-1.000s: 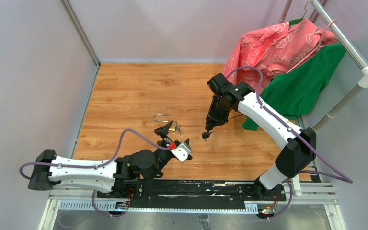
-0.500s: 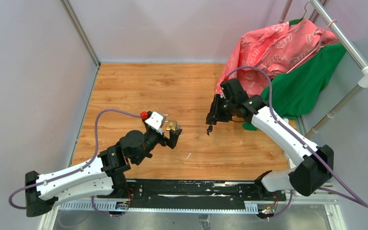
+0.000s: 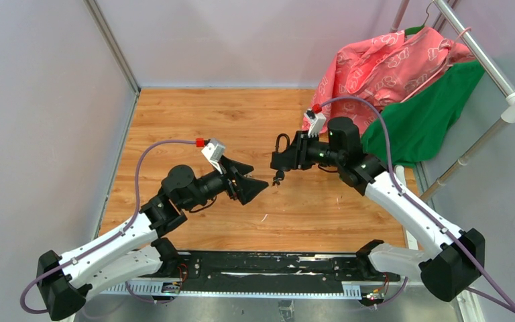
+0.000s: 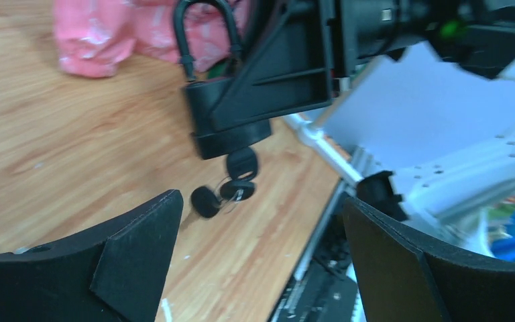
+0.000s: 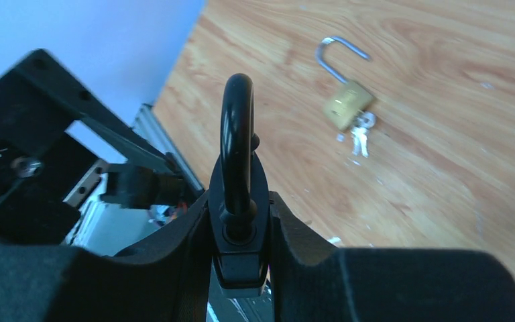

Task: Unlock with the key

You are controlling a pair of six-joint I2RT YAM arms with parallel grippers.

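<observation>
Above the wooden surface (image 3: 194, 127), the right gripper (image 3: 280, 161) was clamped on a black padlock (image 5: 239, 174), its keys (image 4: 231, 188) dangling from the underside. Facing it, just apart, the left gripper (image 3: 256, 181) gaped wide, holding nothing. A brass padlock (image 5: 346, 105) lay on the surface.

Top cam high behind my bases, looking down over whole desk (image 3: 188, 121). Both wrist cams close-up, facing each other; all three share the black padlock (image 4: 228, 137).
</observation>
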